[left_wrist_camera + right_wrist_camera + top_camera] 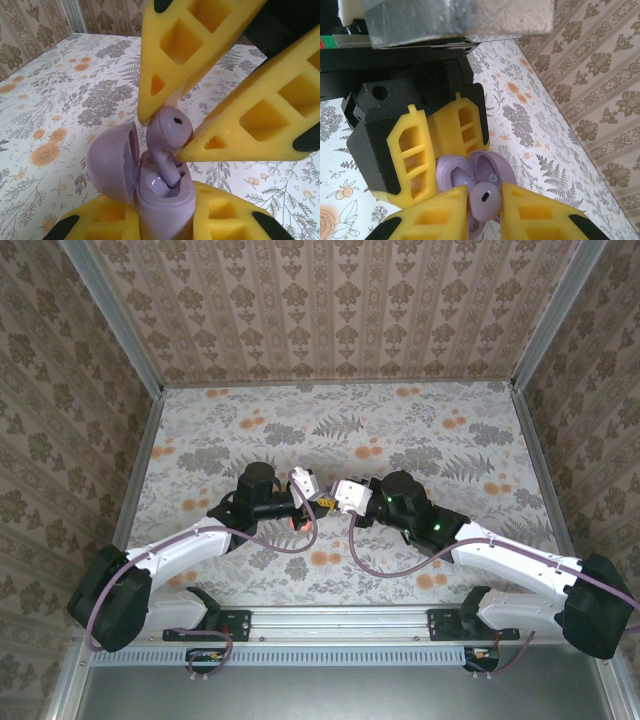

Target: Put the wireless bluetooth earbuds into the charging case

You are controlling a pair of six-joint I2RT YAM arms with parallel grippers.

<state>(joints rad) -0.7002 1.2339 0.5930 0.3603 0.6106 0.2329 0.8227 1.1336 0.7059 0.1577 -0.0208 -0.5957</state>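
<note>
The charging case (165, 215) looks lilac and stands upright between the yellow fingers of my left gripper (162, 222), which is shut on it. Its lid (110, 162) hangs open toward the back. My right gripper (485, 210) is shut on one earbud (485, 197), pinching its round head. The earbud (170, 131) has its stem down in a well of the case. A glossy rounded shape (152, 182) lies in the other well; I cannot tell whether it is the second earbud. Both grippers, left (312, 508) and right (330, 502), meet above the table's middle.
The table (420, 440) has a cloth with grey ferns and orange flower prints. Patterned walls (330, 310) with metal posts close in the back and both sides. Purple cables trail from both arms near the front rail (330, 625).
</note>
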